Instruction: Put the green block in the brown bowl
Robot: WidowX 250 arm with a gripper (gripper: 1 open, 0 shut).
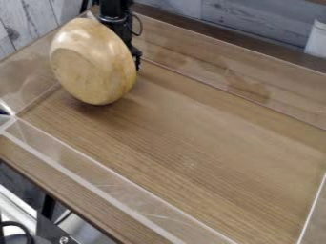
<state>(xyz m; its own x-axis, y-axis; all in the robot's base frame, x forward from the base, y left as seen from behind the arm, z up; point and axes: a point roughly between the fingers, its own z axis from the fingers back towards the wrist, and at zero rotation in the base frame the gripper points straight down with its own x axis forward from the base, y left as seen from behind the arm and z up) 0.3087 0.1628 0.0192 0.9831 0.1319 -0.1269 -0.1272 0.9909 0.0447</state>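
While the brown bowl stands tipped steeply on its side in the upper left of the frame, its rounded outside turned towards us, we cannot find the green block anywhere; it may be hidden behind the bowl. Right behind the bowl, near the top edge, we see the dark gripper, its fingers clenched, though the wood hides their tips and we cannot tell whether they pinch the rim. The wooden tabletop spreads from there to the lower right, and a white object stands at the upper right edge. We judge that the step in hand is dealing with the bowl itself, since nothing can be laid in it at this tilt. Next, we would want it lowered gently onto its base, opening upward, without letting it roll or drop, and the fingers freed of it before we look for the block.
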